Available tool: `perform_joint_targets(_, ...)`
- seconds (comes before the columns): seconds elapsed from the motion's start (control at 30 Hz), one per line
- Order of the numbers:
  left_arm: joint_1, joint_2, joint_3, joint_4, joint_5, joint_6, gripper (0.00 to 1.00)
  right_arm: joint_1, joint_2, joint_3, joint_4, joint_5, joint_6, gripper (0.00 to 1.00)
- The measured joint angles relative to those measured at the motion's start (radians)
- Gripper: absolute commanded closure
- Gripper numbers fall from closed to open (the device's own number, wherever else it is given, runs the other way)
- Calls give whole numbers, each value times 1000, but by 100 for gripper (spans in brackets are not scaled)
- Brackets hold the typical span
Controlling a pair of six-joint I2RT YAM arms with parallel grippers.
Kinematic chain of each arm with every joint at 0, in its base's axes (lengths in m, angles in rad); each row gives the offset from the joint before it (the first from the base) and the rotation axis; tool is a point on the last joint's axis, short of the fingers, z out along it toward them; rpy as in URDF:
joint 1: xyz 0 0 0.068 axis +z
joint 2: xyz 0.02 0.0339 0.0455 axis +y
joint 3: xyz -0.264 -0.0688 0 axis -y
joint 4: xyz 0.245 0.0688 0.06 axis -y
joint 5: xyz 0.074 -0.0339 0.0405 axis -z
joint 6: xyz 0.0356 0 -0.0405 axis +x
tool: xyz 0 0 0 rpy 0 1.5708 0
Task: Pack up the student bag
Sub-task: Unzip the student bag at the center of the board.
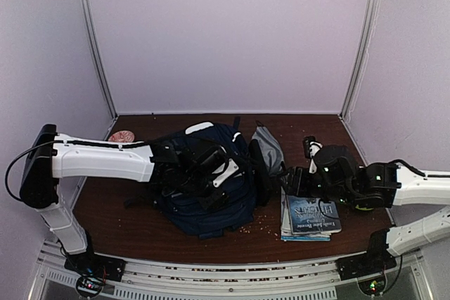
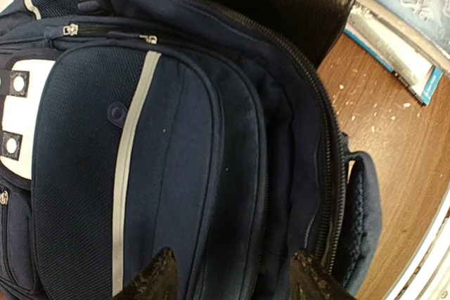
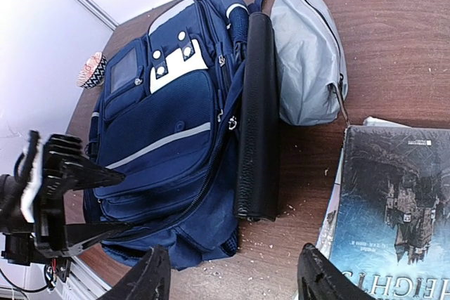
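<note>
The student bag [image 1: 211, 219] is laid flat mid-frame on the desk [image 1: 119, 223]; left tool [image 2: 233, 273] is held wide apart over it, right tool [image 3: 235, 275] parted too, nothing gripped.

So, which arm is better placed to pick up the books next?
Right, probably. The right gripper is open next to the book stack; the left gripper hangs open over the navy backpack, farther from it.
</note>
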Motion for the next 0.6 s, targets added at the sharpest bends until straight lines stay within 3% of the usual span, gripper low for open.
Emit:
perform_joint_targets(0.23,5,30,0,-6,0,39,7,0,-9,-7,18,0,-4,39)
perform_joint_targets(0.33,5,76,4,-6,-16,47,12,0,-11,-10,18,0,-4,39)
perform_joint_targets(0.4,5,124,11,-6,-35,49,24,0,-14,-10,18,0,-5,39)
perform_joint_targets(0.53,4,170,25,-5,-91,43,58,0,-30,-10,16,1,-5,39)
perform_joint_targets(0.57,3,167,27,-6,-103,39,71,0,-37,-10,14,1,-5,39)
perform_joint_targets(0.6,2,162,27,-5,-119,35,91,0,-43,-10,12,1,-5,39)
